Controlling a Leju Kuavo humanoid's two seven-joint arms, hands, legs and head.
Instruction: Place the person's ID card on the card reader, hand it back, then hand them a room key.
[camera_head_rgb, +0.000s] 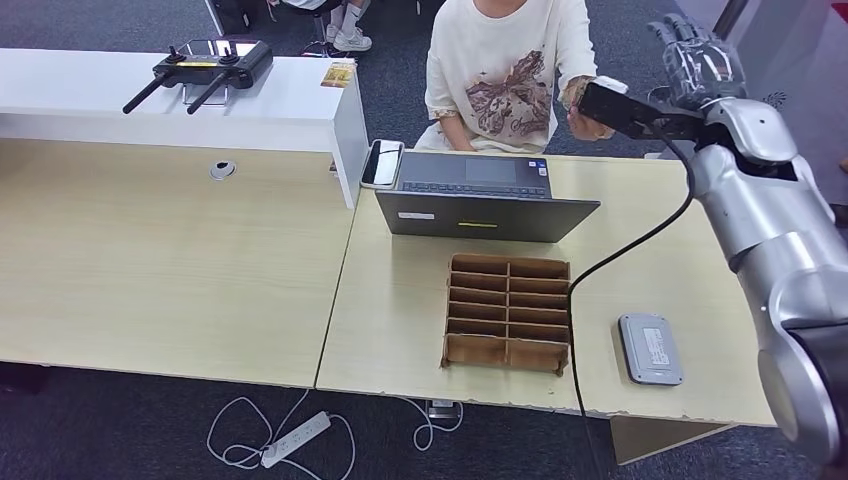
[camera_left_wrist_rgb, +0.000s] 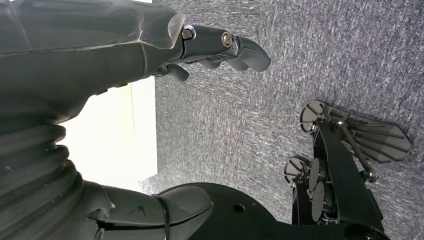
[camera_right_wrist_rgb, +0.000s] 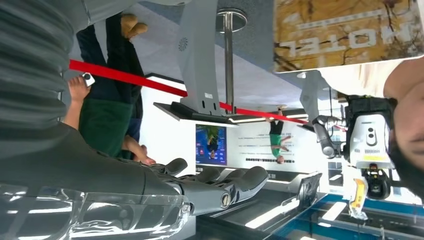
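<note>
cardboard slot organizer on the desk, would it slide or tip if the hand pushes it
The cardboard organizer lies low and flat, so it would probably slide, not tip. It looks light, and its thin dividers may bend under pressure.

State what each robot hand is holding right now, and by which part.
Nothing in either. The right hand is raised near the person with fingers spread and bare; the HOTEL card is in the person's fingers. The left hand hangs open.
</note>
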